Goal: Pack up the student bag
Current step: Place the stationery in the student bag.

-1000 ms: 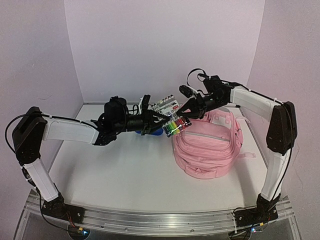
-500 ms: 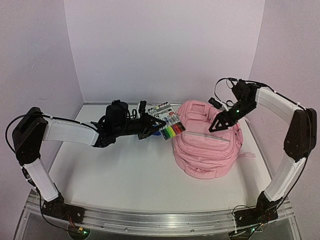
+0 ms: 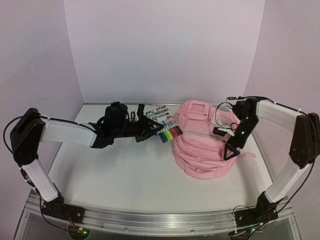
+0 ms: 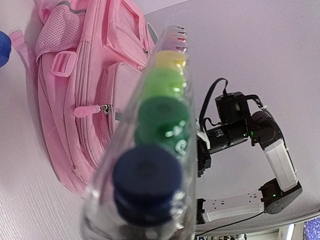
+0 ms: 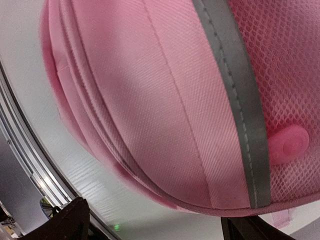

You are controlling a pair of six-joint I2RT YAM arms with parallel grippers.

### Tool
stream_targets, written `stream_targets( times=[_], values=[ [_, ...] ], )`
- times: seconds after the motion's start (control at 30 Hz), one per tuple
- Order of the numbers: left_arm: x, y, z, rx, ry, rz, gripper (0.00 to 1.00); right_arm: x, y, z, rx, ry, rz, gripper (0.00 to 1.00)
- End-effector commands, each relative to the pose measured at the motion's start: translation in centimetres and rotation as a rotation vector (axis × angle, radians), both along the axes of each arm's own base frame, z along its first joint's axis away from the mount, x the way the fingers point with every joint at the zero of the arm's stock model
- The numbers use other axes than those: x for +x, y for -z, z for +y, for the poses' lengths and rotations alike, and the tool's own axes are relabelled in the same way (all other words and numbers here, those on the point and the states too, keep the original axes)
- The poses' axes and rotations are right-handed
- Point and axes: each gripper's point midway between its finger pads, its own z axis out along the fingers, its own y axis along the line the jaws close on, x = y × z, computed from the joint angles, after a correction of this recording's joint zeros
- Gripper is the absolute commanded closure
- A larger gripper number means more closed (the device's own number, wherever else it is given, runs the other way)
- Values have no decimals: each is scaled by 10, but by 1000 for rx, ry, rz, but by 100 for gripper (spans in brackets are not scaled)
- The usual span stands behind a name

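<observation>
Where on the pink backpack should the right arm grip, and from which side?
Probably a raised zip ridge on the right edge of the student bag, pinched from above: it lies flat, too broad to span, and the open right gripper hangs over that edge.

right gripper (image 3: 231, 153): released marker pack (image 3: 169, 131), opened, dropped beside student bag (image 3: 200, 157) | pack: seemingly lower

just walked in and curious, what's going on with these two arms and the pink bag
Two robot arms are packing the student bag, which lies on the table. The left gripper is shut on a pack of coloured markers and holds it up just left of the bag; the pack is not in the bag yet. The right gripper is open, down at the bag's right side, holding nothing.
</observation>
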Motion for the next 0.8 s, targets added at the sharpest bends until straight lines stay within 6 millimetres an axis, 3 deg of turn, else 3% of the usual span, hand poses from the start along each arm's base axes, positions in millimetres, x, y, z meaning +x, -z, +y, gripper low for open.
stream_targets(
  times=[0.0,0.1,0.27,0.4,0.53,0.6,0.77],
  values=[
    [-2,-32,12,-48,-36,-71,100,13,14,35,79,20,28,12],
    [-4,-34,19,-37,-55,-73,100,25,10,63,118,19,6,14],
    [-8,-30,30,-19,-87,-60,100,21,-14,109,188,-39,-31,17],
    [-9,-26,40,-29,-125,-46,100,28,-48,133,235,-39,-101,19],
    [-9,-29,43,-32,-141,-50,100,40,-91,147,281,-28,-209,35],
    [-8,-30,45,-35,-149,-49,100,38,-106,155,299,-37,-264,37],
    [-4,-26,59,-28,-227,-34,100,61,-100,171,203,24,-453,36]
  ],
)
